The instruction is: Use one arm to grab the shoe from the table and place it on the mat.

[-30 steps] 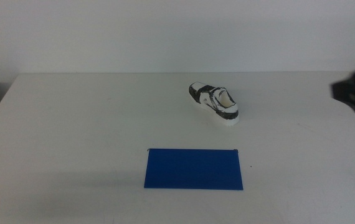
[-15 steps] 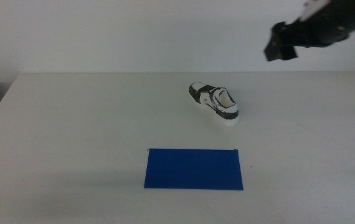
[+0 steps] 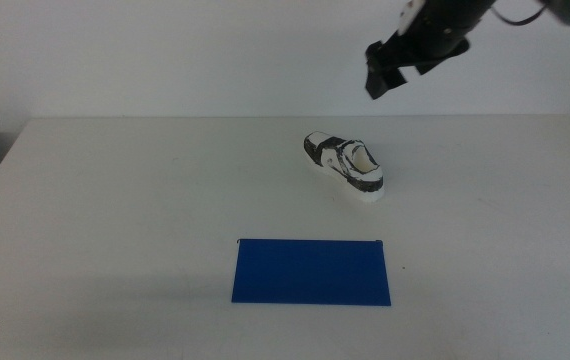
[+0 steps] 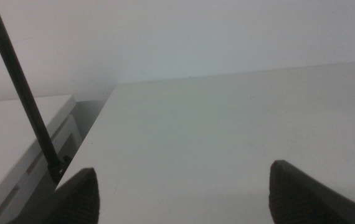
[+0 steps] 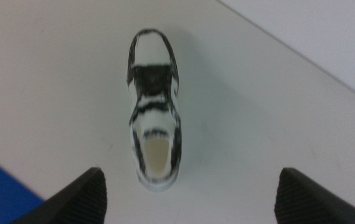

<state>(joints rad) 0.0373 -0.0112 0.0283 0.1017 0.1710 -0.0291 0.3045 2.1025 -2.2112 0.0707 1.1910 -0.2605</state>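
shoe: one white-black sneaker (image 3: 344, 167) on table (image 3: 115, 200), beyond mat — untouched
mat: one blue (image 3: 311, 271), bare
right gripper (image 3: 390, 62): above shoe, jaws apart
left gripper (image 4: 184, 193): low, jaws apart — waiting

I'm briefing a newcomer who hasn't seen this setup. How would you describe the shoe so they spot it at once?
Start at the white table, with a flat blue mat near its front edge. Beyond the mat, toward the back wall and slightly right, lies the shoe, below the raised right gripper. It is the only raised, patterned thing: white with black patches.
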